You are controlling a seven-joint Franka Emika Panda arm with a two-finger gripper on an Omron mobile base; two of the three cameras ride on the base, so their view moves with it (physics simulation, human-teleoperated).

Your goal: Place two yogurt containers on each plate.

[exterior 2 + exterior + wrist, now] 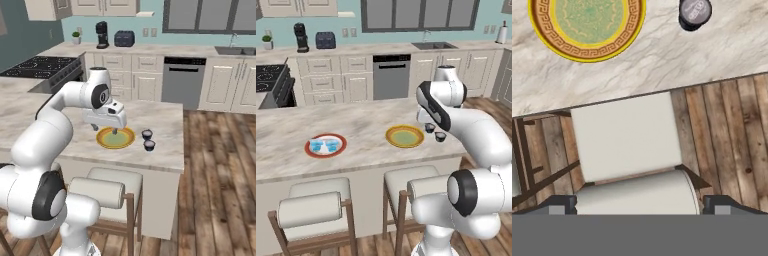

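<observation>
Two pale blue yogurt containers sit side by side on the white plate with the red-orange rim. The yellow plate lies bare on the island counter. Right of it stand two dark yogurt containers on the counter; one of them is at the top of the hand view. My gripper hovers short of the counter's front edge, above a stool, open, with nothing between its fingers.
The island's front edge runs just below the plates, with two cushioned stools tucked against it. The counter's right end drops to the wooden floor. A stove, dishwasher and sink line the back wall.
</observation>
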